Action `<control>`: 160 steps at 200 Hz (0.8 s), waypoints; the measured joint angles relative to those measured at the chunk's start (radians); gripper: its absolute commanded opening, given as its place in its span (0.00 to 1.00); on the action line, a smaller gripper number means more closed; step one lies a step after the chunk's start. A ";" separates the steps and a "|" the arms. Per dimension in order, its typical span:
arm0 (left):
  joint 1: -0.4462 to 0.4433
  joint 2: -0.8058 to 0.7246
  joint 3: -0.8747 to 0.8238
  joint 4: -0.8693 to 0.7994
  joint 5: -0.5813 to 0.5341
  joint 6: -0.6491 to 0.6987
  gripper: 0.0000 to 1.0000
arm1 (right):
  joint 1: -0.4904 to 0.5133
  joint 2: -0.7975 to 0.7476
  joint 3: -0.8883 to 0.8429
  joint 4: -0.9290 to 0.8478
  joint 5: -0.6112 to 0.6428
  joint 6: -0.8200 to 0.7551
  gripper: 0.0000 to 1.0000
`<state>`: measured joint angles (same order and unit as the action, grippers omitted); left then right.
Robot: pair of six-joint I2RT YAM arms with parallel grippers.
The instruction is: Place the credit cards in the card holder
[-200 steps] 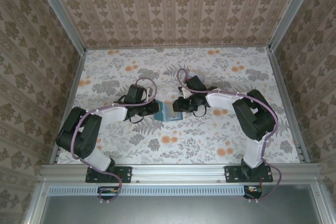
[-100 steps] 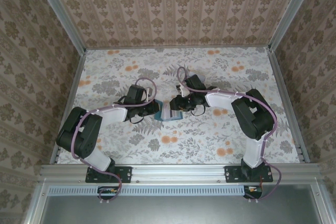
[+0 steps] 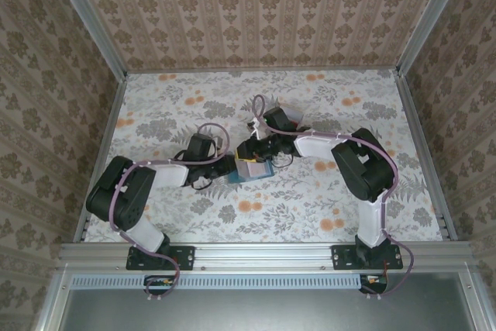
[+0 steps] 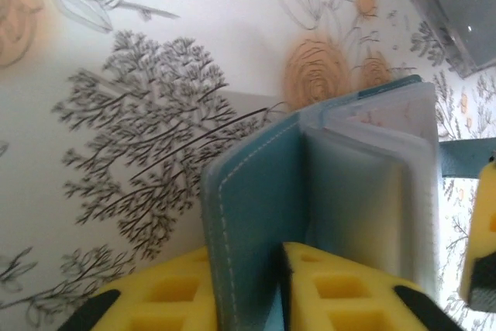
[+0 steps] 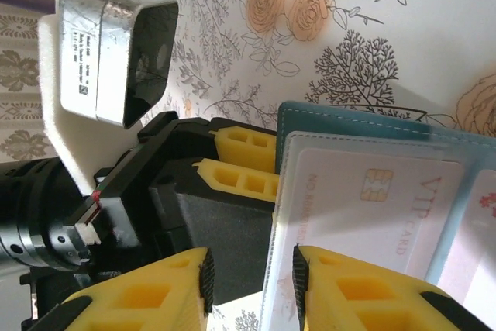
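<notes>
Nearest the arms' bases, the left pincer (image 4: 244,257) reaches in from 9 o'clock. The teal cover of the card holder (image 4: 252,191) stands upright between its yellow fingers (image 4: 155,300). Whether they pinch that cover or merely flank it, I cannot tell.

The card holder sits at the middle of the floral tabletop (image 3: 325,106). It is fanned open, and its clear sleeves (image 4: 372,184) spread away from the cover.

Just beyond, the right pincer (image 5: 250,257) comes in from 3 o'clock. It is released: its fingers stand apart with a dark gap between them. Only the edge of one sleeve lies in that gap, against the finger on the 3 o'clock side. Inside that sleeve a white VIP credit card (image 5: 372,199) with a chip lies flat. A second card (image 5: 482,218) with a red mark shows at the 3 o'clock edge of the right wrist view.

The step in hand looks like opening the card holder, probably around the middle of the task. The next move likely calls for the left pincer to steady the cover. The right would then press the page flat without dragging a card back out.
</notes>
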<state>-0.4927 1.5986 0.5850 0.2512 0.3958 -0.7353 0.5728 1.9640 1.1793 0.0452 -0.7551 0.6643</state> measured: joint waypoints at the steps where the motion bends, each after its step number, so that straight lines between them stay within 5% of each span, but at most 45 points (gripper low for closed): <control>1: 0.001 -0.001 -0.001 0.000 0.000 -0.001 0.33 | 0.000 0.000 0.000 -0.003 0.000 -0.002 0.35; 19: 0.019 -0.040 -0.026 0.004 0.005 -0.008 0.53 | -0.002 -0.009 0.000 -0.069 0.043 -0.043 0.35; 32: 0.042 -0.082 -0.045 -0.011 0.002 -0.008 0.58 | -0.006 -0.027 0.000 -0.123 0.079 -0.075 0.35; 102: 0.100 -0.328 -0.056 -0.187 -0.045 0.026 0.56 | -0.060 -0.163 -0.005 -0.288 0.225 -0.188 0.36; 160: 0.019 -0.222 0.002 -0.218 -0.045 0.044 0.52 | -0.042 -0.154 -0.023 -0.386 0.320 -0.240 0.37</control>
<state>-0.4736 1.3769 0.5873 0.0334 0.3511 -0.6910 0.5308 1.8095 1.1564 -0.3412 -0.4351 0.4240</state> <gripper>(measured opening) 0.537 0.364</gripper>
